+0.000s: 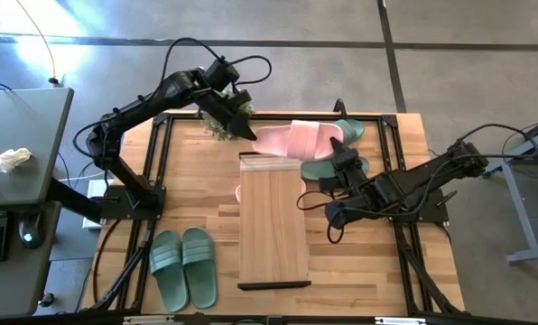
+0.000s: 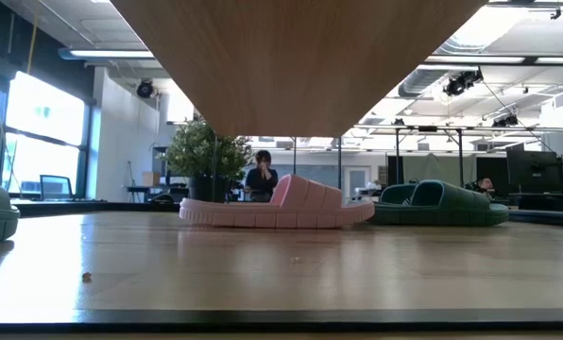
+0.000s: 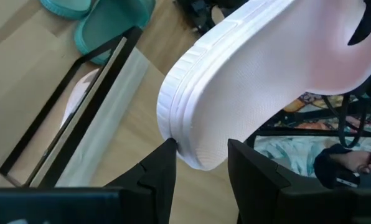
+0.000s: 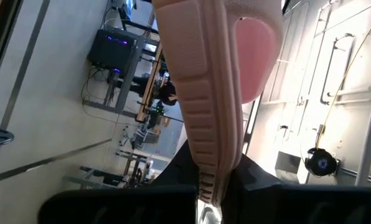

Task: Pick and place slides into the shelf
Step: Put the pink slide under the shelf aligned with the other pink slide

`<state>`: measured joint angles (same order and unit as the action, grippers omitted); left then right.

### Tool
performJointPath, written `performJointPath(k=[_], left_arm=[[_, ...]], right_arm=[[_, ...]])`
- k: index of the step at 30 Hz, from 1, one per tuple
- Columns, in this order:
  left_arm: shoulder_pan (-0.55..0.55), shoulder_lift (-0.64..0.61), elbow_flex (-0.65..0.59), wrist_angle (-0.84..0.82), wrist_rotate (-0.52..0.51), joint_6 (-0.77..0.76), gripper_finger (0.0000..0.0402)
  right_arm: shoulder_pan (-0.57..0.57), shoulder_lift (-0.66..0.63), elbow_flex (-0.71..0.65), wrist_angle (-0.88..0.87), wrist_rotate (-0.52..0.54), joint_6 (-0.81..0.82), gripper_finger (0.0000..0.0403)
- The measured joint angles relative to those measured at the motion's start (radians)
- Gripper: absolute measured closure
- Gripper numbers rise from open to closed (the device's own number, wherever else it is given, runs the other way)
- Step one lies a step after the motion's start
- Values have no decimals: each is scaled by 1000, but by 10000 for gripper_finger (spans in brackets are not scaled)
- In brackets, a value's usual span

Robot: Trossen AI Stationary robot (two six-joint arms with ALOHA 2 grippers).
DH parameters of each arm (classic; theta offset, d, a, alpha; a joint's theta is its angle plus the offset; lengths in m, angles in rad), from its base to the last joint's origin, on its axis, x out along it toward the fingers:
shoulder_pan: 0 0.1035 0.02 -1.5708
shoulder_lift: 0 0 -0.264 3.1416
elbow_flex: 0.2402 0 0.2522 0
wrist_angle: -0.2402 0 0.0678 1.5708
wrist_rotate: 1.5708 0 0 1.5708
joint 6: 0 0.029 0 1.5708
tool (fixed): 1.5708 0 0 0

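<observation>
The pink slide (image 1: 292,138) lay crosswise at the shelf's (image 1: 273,221) far end, left gripper (image 1: 248,129) and right gripper (image 1: 338,153) each clamped on one end.

Shelf (image 1: 273,221) lengthwise down the middle of the table (image 1: 197,144). One slide (image 1: 292,139) across its far end, between left gripper (image 1: 247,129) and right gripper (image 1: 339,155). Two slides (image 1: 341,149) behind, toward the far right corner. One pair (image 1: 183,266) near the front left edge.
</observation>
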<state>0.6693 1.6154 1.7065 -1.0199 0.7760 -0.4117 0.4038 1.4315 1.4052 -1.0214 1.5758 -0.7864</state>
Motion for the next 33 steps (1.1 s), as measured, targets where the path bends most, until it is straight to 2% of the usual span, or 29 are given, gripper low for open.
performJointPath(k=[13, 20, 33], left_arm=[[37, 0, 1, -45, -1, 49, 275], [13, 7, 1, 14, 7, 41, 275], [-7, 28, -1, 96, 43, 32, 274]], right_arm=[[3, -19, 0, 21, -14, 1, 400], [-7, -19, 0, 113, -1, -5, 400], [-6, -21, 0, 112, 16, -5, 400]])
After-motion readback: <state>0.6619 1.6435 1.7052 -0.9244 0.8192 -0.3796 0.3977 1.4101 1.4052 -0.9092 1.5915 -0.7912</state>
